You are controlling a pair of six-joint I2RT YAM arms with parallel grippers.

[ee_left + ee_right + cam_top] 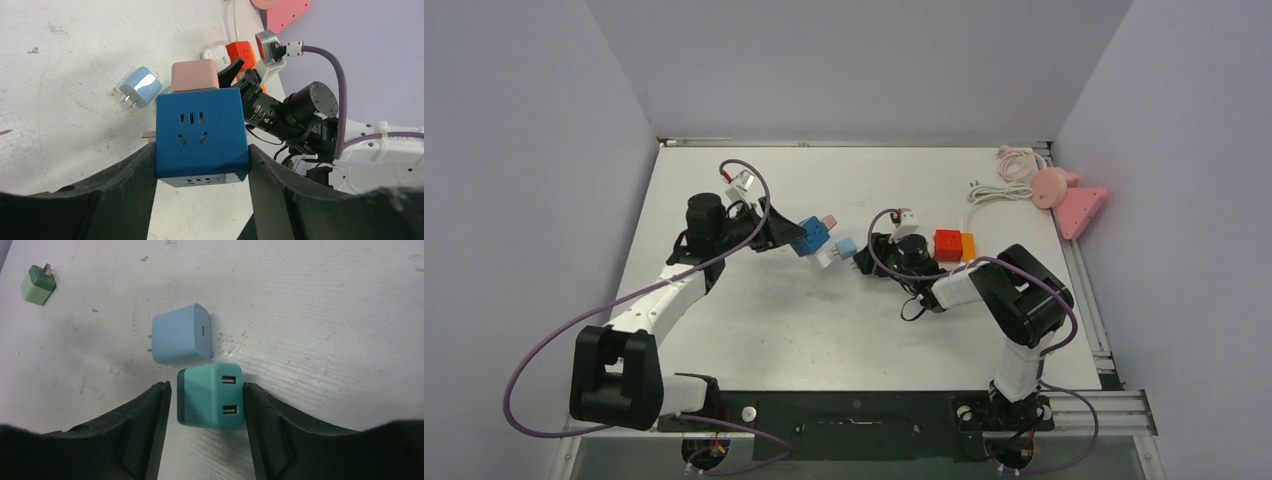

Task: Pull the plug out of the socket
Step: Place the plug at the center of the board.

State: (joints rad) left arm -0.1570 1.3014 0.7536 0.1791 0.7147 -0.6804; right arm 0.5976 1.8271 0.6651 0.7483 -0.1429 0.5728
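Blue plastic cube socket (809,238) is held over the white worktop (824,340) in the top view, with a pale blue plug (845,248) lying free nearby. Left wrist: the left end effector (200,150) clamps the socket's sides, and a pink square plug (195,75) seated on top is not yet pulled. Right wrist: the right end effector (205,387) stands slightly open around a teal USB plug (210,395) resting on the worktop.

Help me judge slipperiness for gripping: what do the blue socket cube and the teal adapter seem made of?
Blue socket cube: looks like moulded hard plastic with a fairly smooth finish. Its lower face shows soft reflections, and the slots are cleanly cut.
Teal adapter: probably hard plastic too, but matte. The colour is even, the corners are rounded, and there is no glare.
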